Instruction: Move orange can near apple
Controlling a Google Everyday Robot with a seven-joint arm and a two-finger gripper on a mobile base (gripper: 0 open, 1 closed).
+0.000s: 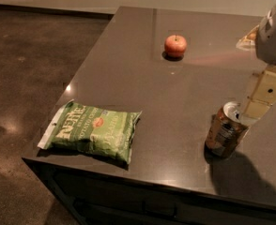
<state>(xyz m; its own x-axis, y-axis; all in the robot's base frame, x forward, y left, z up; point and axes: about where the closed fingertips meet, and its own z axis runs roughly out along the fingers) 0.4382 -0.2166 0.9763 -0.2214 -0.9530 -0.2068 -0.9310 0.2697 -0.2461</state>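
Dark countertop [175,93], seen from above its near corner. The orange can [225,131] stands upright close to the front edge, with its silver top up. The gripper overlaps the can's upper rim from the right in view; it is open and does not grasp the can. The arm [274,32] above the can is cut off by the frame edge. The apple [175,46] sits well apart from the can, farther back and to its left. A green potato chip bag [93,131] lies flat, well left of the can. The gripper's other finger is partly hidden by the arm.
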